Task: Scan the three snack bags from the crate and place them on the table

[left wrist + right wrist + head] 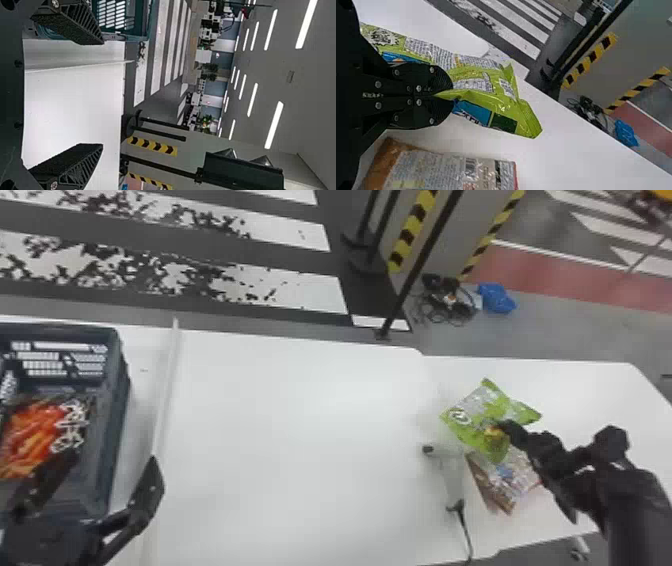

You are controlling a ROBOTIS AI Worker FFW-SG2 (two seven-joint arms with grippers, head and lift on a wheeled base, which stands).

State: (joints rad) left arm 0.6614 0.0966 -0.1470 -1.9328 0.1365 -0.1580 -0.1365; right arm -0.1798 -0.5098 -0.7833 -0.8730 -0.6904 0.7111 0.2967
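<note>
My right gripper is above the table's right part, shut on the green snack bag. In the right wrist view, the fingers of the right gripper pinch a fold of the green bag. A brown snack bag lies on the table beside and partly behind the green one; the brown bag also lies below the fingers in that wrist view. An orange-red snack bag rests in the dark crate. Over the crate's near right part, my left gripper stands open; the left gripper has nothing between its fingers.
A small stand-like device with a black cable stands left of the brown bag on the white table. A raised strip runs across the table right of the crate. Black posts stand beyond the far edge.
</note>
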